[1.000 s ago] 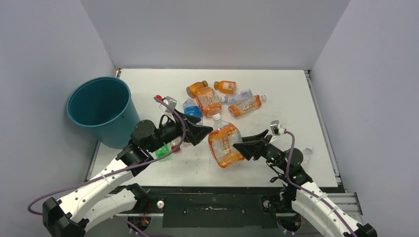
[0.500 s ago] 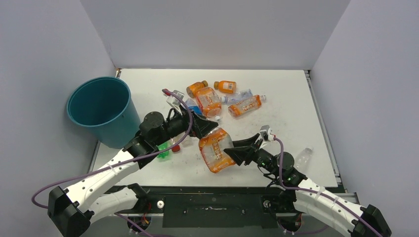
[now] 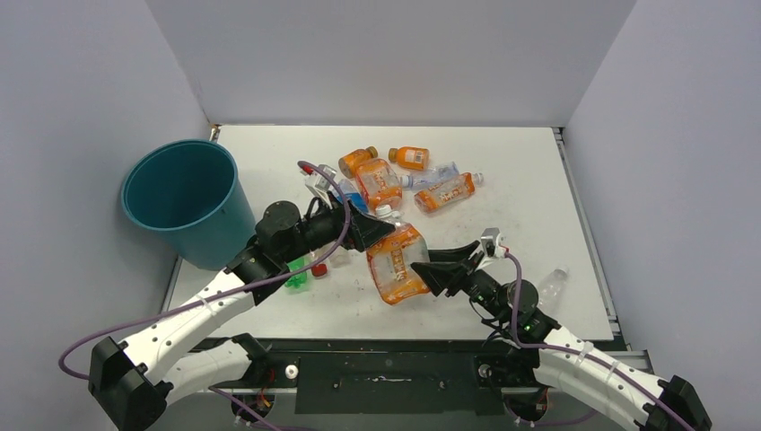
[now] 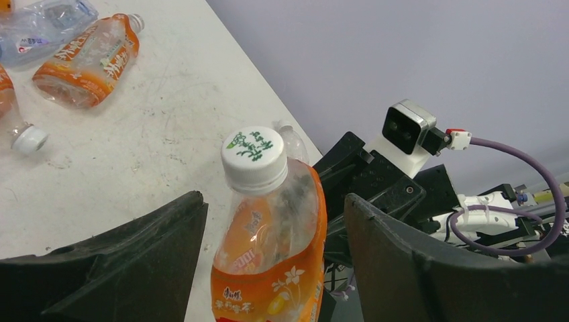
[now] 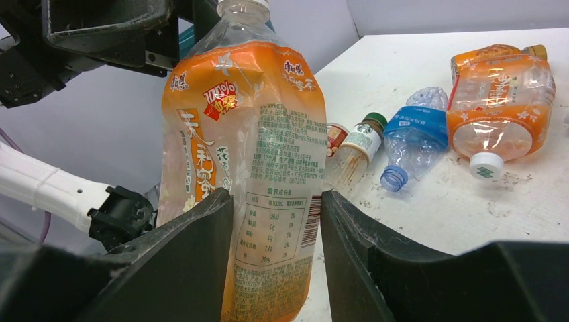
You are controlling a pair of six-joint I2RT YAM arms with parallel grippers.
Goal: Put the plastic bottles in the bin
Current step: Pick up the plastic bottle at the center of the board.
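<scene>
Orange-labelled and white-capped, a large plastic bottle [image 3: 395, 263] sits between the two arms at the near middle of the white table [image 3: 502, 233], its cap pointing far and slightly left. The right gripper [image 3: 431, 269] grips it around the lower body; in the right wrist view both dark fingers [image 5: 201, 228] press against the sides of the label, so this claw is clamped on the bottle [image 5: 248, 154]. The left gripper [image 3: 377, 238] sits at the cap end with its claw wide: in the left wrist view the two fingers [image 4: 154, 235] straddle the bottle's neck and shoulder [image 4: 268, 248] with a gap showing on each side, touching neither. The bottle appears raised off the tabletop, though the contact point underneath is hidden. At the far left stands the teal bin [image 3: 220, 229], upright, well apart from the held bottle. A cluster of other bottles lies at the far middle of the table: two small orange ones with brown caps [image 3: 357, 160] [image 3: 408, 157], a bigger orange one [image 3: 380, 184], another orange one lying slantwise [image 3: 446, 191], and a crumpled clear one with a blue label [image 3: 429, 175] between them. A green bottle [image 3: 296, 272] and a red-capped one [image 3: 319, 268] lie under the left arm, just right of the bin. One clear bottle [image 3: 551, 285] lies alone at the near right
</scene>
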